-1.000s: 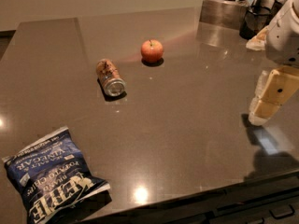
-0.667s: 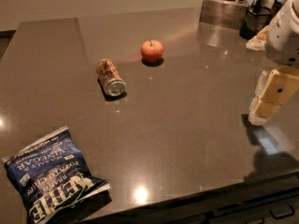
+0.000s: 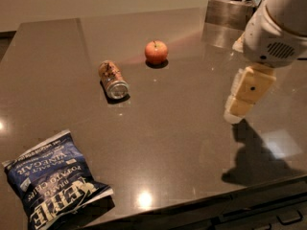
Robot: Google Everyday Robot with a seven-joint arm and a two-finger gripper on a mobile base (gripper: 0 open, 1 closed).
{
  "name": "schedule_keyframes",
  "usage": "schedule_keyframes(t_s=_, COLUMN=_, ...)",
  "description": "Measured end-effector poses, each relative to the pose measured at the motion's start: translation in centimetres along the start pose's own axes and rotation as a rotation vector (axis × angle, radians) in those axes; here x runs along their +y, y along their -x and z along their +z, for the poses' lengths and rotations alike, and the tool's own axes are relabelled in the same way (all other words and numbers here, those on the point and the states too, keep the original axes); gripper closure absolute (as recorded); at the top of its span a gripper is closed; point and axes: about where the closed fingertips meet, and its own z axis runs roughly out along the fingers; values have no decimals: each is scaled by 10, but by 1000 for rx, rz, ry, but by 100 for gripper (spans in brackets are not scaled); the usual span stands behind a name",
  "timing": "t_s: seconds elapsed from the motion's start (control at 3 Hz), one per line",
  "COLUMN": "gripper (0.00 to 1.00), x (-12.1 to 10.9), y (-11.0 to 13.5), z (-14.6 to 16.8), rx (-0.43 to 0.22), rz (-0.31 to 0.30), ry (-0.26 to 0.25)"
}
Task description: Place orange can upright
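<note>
Only 1 camera view here, so here's what it showed.

The orange can [image 3: 112,79] was lying on its side on the table [image 3: 182,128], left of the middle. Its shiny silver end pointed toward the near edge and it wasn't touching anything. The apple [image 3: 156,51] sat near it, a bit further toward the far edge and to the right, with a clear gap between the 2. A blue chip bag [image 3: 53,183] was down in the near left corner, well apart from both.

The gripper [image 3: 235,114] hung over the right side of the table, well apart from the can and holding nothing. Honestly couldn't tell from this angle whether it was open or closed.

So the job looked like it hadn't started, with the whole reach still to do. My worries:
- The can is round and the tabletop looked slick, so a slightly off-centre touch could send it rolling, maybe toward the left edge.
- Coming in from the right could clip the apple.
- If the can got let go while still tilted, it'd probably just flop over again.
</note>
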Motion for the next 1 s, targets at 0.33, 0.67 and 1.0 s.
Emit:
schedule_keyframes(t_s=0.33, gripper=0, x=-3, y=24, z=13, rx=4, rz=48, ry=-1)
schedule_keyframes(t_s=0.67, gripper=0, x=-6, y=42, z=23, rx=11, rz=119, ry=-38)
schedule_keyframes(t_s=1.0, gripper=0, x=-19, y=68, z=42, rx=52, rz=221, ry=-118)
